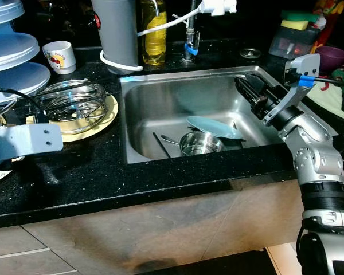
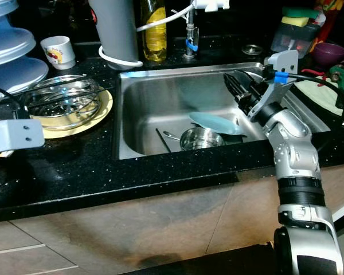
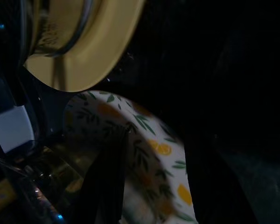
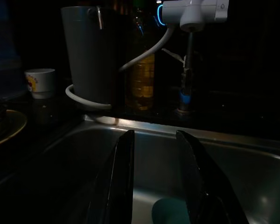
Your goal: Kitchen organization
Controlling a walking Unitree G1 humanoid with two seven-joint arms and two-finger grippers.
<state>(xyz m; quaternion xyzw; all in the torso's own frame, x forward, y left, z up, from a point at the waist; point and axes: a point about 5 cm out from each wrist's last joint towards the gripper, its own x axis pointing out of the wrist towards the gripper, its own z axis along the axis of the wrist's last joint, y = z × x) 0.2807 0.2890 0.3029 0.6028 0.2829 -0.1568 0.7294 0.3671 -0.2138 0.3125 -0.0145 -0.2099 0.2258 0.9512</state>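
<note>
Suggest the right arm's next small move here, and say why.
Probably lower the right pincer toward the blue plate. Its fingers are open and empty above the sink, and the plate lies below them, resting behind the steel bowl.

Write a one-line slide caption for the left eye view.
Right gripper, fingers open, held over the steel sink above a blue plate and small steel pot.

Home kitchen, steel sink [image 1: 160, 97], black countertop [image 1: 132, 177], dishes, tap [image 1: 189, 40]
</note>
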